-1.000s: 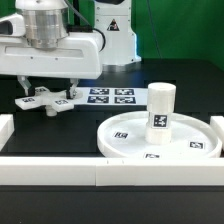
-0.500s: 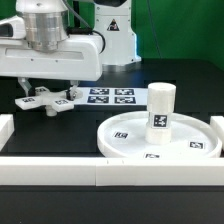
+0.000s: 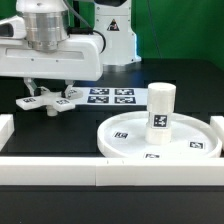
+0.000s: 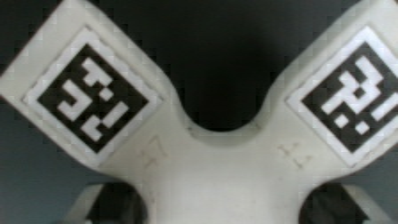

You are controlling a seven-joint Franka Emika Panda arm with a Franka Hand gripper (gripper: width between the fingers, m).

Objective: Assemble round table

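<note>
We see the end effector (image 3: pixel 46 93) lowered right over the cross-shaped base (image 3: pixel 50 103), which stands on its short central peg on the black bench (image 3: pixel 110 118) directly beneath it. In the wrist view the end effector (image 4: pixel 222 206) looks straight down on that base (image 4: pixel 222 150). Two white arms spread in a V from a smooth rounded notch, and each carries a black-and-white square tag (image 4: pixel 89 95) set cornerwise like a diamond. The plastic is matte and pale, with faint marks near the middle. A dark fingertip (image 4: pixel 103 206) shows on either side of the base's narrow waist, so the fingers straddle it. We cannot tell whether they press on it or merely flank it.

The large round disc (image 3: pixel 125 140) lies flat, well apart from the end effector toward the exterior view's right. It is white, with a raised rim and small tags on its face. The short thick cylinder leg (image 3: pixel 161 100) stands upright on the disc, with a tag on its side. The marker board (image 3: pixel 110 96) lies just beside the end effector on that same side, between it and the disc. White border bars (image 3: pixel 90 170) run along the bench edge nearer the camera than the end effector.
</note>
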